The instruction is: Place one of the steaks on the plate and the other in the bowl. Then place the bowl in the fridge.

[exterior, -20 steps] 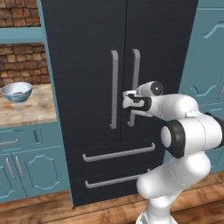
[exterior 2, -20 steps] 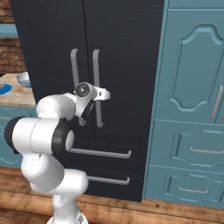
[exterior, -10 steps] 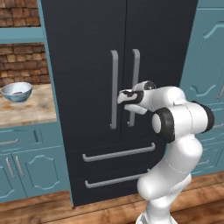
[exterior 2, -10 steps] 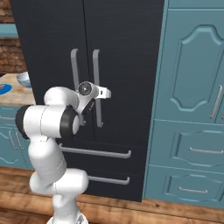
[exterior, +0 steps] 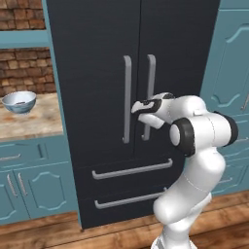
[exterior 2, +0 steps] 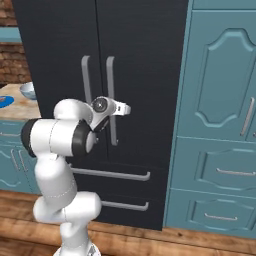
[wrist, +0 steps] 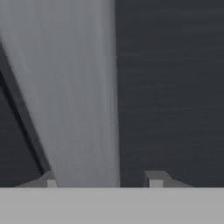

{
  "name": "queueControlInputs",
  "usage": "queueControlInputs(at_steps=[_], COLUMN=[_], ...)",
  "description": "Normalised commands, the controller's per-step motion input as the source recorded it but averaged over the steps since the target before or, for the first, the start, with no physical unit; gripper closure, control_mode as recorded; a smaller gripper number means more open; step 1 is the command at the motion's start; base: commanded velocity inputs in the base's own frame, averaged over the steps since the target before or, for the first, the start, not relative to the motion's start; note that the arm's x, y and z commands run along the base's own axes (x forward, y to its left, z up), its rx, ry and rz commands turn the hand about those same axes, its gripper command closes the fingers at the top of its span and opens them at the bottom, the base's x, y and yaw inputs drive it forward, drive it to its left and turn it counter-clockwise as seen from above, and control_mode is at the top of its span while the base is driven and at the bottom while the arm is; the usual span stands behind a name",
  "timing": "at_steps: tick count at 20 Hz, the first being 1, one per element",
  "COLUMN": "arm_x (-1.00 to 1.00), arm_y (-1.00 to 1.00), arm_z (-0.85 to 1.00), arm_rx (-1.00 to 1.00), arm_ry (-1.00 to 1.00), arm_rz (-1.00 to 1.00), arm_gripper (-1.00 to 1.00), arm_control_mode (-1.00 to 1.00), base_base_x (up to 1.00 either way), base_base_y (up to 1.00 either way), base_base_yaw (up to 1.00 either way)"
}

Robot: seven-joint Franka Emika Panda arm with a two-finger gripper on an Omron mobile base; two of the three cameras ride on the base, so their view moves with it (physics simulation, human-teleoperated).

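Observation:
The tall black fridge [exterior: 97, 58] stands shut in front of me, also seen as the fridge [exterior 2: 145, 60]. My gripper [exterior: 145, 120] is at the right door's long grey handle [exterior: 150, 87], about at its lower half. In the hand view the handle [wrist: 74, 87] runs between my fingertips [wrist: 50, 179], close to the left one with a gap to the right one; the gripper [wrist: 103, 178] stands open around it. The white bowl [exterior: 18, 101] with blue pattern sits on the counter far left. A sliver of the blue plate [exterior 2: 5, 101] shows beside the bowl [exterior 2: 27, 90]. The steaks are out of view.
The left door's handle [exterior: 127, 97] runs right beside the one at my gripper. Two drawer handles [exterior: 131, 169] cross the fridge's lower part. Teal cabinets [exterior 2: 220, 100] flank the fridge on the right, a wooden counter [exterior: 34, 121] on the left.
The hand has moved forward and closer to the right door's handle, and the elbow has moved forward and up. The fridge doors have not moved.

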Motion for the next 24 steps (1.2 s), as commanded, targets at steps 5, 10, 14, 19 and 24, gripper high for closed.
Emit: queueControlInputs(at_steps=[5,10,14,19,24], arm_x=[-0.8,-1.0,-0.85,-0.62,-0.64], arm_y=[-1.0,-1.0,-1.0,-1.0,-1.0], arm_z=[0.0,0.0,-0.01,-0.01,0.0], arm_rx=[0.34,0.3,0.17,0.14,0.13], arm_ry=[0.0,0.03,0.19,0.31,0.35], arm_rz=[-0.09,-0.03,-0.08,-0.1,-0.08], arm_gripper=[1.0,1.0,1.0,1.0,1.0], arm_control_mode=[-1.0,-1.0,-1.0,-1.0,-1.0], base_base_x=[0.0,0.0,0.0,0.0,0.0], base_base_y=[0.0,0.0,0.0,0.0,0.0], base_base_yaw=[0.0,0.0,0.0,0.0,0.0])
